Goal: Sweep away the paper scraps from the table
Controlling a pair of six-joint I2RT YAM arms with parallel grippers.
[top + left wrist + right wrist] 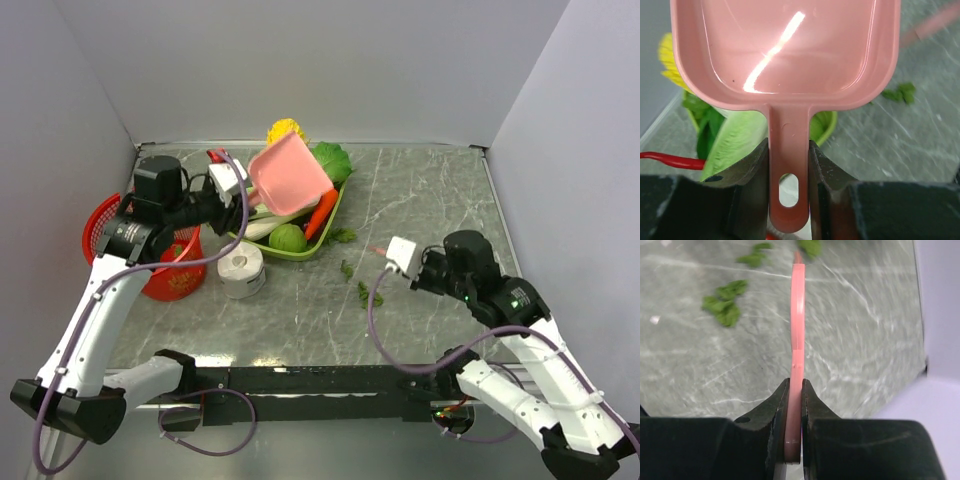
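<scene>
Broadly, the stage: sweeping looked not yet begun, since both tools were in hand but neither touched the scraps.
Left gripper (789, 155): clamped on the handle of a pink plastic dustpan (785, 45), one finger on each side of the handle just above its hanging hole.
Dustpan position: held up in the air over the green tray (325, 238) of vegetables, well apart from the scraps, probably lifted to pass over the tray without knocking it.
Right gripper (795, 390): closed on a thin pink plastic tool (798, 315), presumably the sweeper. It showed edge-on, so its working end could not be made out.
Tool position: pointed out over the grey marbled table (430, 200) towards the scraps, placed to push them leftwards.
Task's thing: the green paper scraps (363, 293) lay loose on the table between the tray and the right gripper, with a few more just beside the tray's near corner.
Next move, as a judgement: the dustpan needed to come down with its lip flat on the table beside the scraps.
Risk: a raised lip would let scraps slide underneath.
Bystanders: a red mesh basket (100, 215) and a white roll (242, 270) stood at the left, clear of the sweeping path.
</scene>
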